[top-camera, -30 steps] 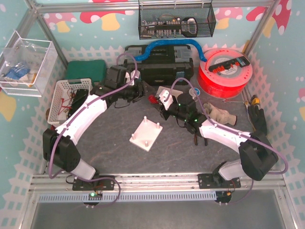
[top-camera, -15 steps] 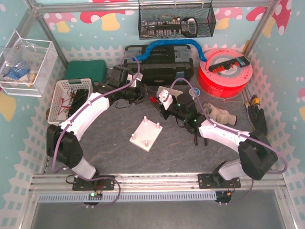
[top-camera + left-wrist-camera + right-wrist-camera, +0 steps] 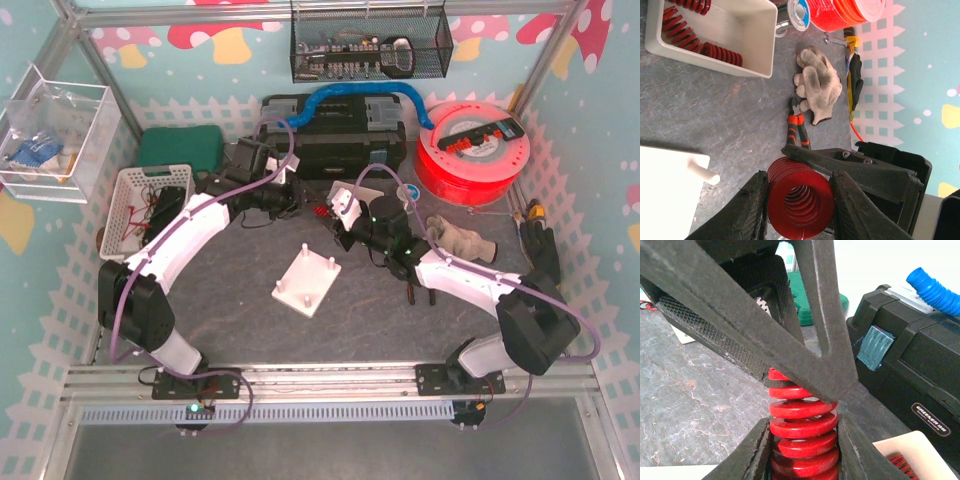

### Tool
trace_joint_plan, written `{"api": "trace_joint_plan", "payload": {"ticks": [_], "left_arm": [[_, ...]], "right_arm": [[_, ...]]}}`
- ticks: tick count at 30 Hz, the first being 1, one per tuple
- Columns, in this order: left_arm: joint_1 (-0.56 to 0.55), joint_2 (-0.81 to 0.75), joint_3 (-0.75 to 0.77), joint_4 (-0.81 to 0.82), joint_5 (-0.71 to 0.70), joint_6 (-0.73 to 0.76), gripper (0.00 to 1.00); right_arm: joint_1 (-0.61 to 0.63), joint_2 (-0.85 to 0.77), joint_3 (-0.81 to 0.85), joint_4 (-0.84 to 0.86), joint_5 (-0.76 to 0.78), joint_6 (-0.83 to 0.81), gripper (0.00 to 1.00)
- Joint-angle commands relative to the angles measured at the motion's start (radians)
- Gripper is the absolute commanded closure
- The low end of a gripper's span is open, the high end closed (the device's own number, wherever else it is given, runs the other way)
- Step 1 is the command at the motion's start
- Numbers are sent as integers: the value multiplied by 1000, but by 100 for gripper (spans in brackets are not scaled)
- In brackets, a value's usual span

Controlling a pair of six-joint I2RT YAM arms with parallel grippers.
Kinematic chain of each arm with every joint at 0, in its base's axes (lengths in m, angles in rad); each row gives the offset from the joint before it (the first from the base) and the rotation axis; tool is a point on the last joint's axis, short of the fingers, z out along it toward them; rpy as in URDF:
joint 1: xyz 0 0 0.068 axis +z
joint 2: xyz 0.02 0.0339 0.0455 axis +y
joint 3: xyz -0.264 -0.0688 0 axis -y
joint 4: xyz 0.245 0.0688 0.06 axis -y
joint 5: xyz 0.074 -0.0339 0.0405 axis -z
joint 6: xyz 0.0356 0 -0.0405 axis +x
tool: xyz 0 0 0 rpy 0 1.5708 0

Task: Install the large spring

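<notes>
Large spring (image 3: 800, 197): red, thick-coiled, held off the tabletop (image 3: 230, 320) between the two arms, just beside the white bin (image 3: 346, 203) and beyond the white base plate (image 3: 308, 281). Left gripper (image 3: 801, 202): jaws clenched on one end, the bore seen end-on. Right gripper (image 3: 803, 452): jaws clenched on the coils of the same spring, with the left's fingers crossing just above them. Judgement: steel, heavy for its size and stiff along its axis. The painted coils are smooth, so it may roll or twist in a side pinch. Best taken across the coil body near mid-length, leaving one bore end free to drop over a peg (image 3: 708, 176) on the plate. With two grips on it, one would have to let go before seating. Containers: the white bin holds more red springs (image 3: 720, 53), lying side by side. White basket (image 3: 148, 205) at far left holds dark cables or similar, too small to tell. Clear box (image 3: 55, 130) on the left frame holds something blue.
</notes>
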Motion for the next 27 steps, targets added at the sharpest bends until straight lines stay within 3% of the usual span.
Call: {"api": "trace_joint_plan", "payload": {"ticks": [1,5,12,17,20,27], "left_arm": [[-10,9,20,-12,47,10,72],[-11,0,14,-13,30,12,87],[-11,-29,11,-29,-101,34,97],[-37,-41,32,-54,-266,83,99],[-72,-40,47,-89,-392,112,100],[-142,-39,48,-123,-608,151,100]], "right_arm": [[7,15,36,45,-11,-12,100],[7,22,42,32,6,-30,90],[7,13,21,-8,-20,16,42],[7,-52,-41,-40,-7,30,23],[7,-105,-74,-76,31,42,3],[5,-222,-132,-147,191,105,1]]}}
